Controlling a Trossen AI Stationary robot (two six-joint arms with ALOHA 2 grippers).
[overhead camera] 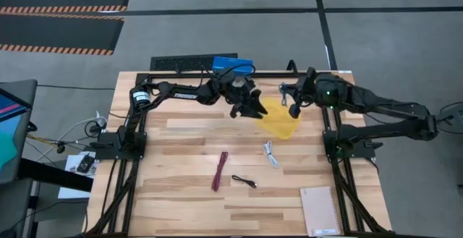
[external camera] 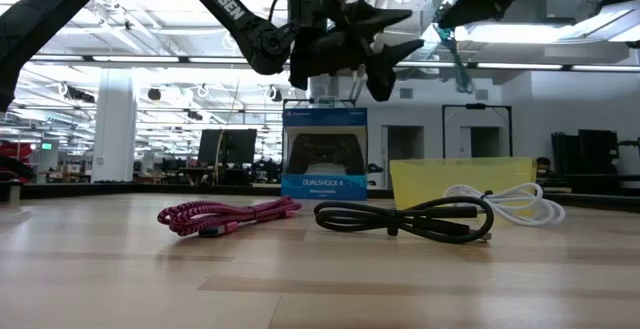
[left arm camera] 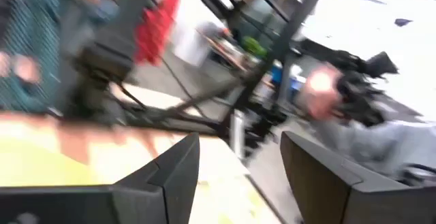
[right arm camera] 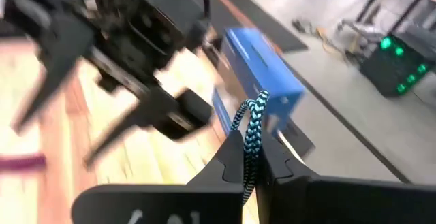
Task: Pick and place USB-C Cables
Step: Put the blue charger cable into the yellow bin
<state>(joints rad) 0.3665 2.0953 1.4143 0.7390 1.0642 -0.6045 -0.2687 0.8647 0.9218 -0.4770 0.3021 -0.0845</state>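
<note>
two dark robot arms reach over a light wooden table [overhead camera: 188, 194], meeting near its far edge. the right gripper [right arm camera: 251, 157] is raised above the table and pinches the teal cable [right arm camera: 249, 132] tightly between its closed fingers; the braided teal-and-black cable pokes up past the fingertips. the left gripper [overhead camera: 249, 106] hangs in the air just beside it with its fingers spread apart and nothing between them, over the edge of the yellow tray [overhead camera: 281, 122]. a blue box [overhead camera: 233, 64] stands at the far edge behind the left gripper. three other cables lie on the bare wood nearer the front: the maroon cable [overhead camera: 220, 171] to the left, the black cable [overhead camera: 244, 181] just beside it, and the white cable [overhead camera: 270, 153] close to the tray's near corner. a tan notebook [overhead camera: 320, 210] rests at the table's front right corner.
</note>
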